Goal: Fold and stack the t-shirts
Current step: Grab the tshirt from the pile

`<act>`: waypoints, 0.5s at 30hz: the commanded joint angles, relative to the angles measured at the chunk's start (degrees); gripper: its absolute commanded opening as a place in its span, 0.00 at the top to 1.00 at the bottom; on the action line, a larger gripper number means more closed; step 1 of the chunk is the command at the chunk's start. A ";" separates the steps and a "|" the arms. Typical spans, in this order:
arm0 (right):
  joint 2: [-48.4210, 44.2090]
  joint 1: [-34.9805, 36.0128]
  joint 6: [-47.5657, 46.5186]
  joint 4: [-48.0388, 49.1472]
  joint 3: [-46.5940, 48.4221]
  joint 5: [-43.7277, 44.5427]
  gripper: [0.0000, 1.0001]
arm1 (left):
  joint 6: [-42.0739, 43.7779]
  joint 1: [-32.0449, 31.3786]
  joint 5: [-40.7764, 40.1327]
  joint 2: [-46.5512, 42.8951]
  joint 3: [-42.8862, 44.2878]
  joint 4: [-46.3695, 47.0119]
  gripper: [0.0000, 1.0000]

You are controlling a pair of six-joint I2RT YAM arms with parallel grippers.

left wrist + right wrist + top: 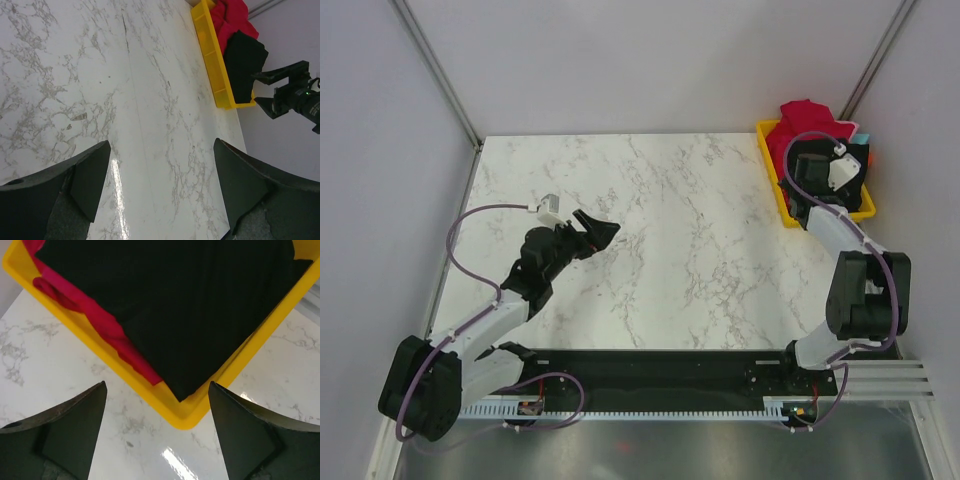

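Observation:
A yellow tray at the table's far right holds the t-shirts. A crimson-red t-shirt bulges out of its far end. In the right wrist view a black t-shirt lies flat on top, with red cloth showing along its left edge. My right gripper hangs open just above the tray's near corner and holds nothing. Over bare marble at the left of the table, my left gripper is open and empty, pointing toward the tray. It is also seen from above.
The white marble table is fenced by grey walls at the back and sides. A black rail with the two arm bases runs along the near edge. The right arm stands beside the tray, near the table's right edge.

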 commanded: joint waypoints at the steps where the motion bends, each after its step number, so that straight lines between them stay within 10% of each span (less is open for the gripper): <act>1: 5.75 -1.12 0.61 -3.31 7.03 7.11 0.09 | -2.59 0.02 3.22 0.48 0.06 4.40 0.09; 12: 25.27 -3.32 0.52 -7.78 24.69 10.71 0.22 | -2.94 -0.16 3.49 2.94 1.20 4.22 0.14; 15: 28.00 -3.32 0.61 -8.15 26.72 10.10 0.45 | -2.77 -0.25 3.31 2.86 1.37 3.96 0.15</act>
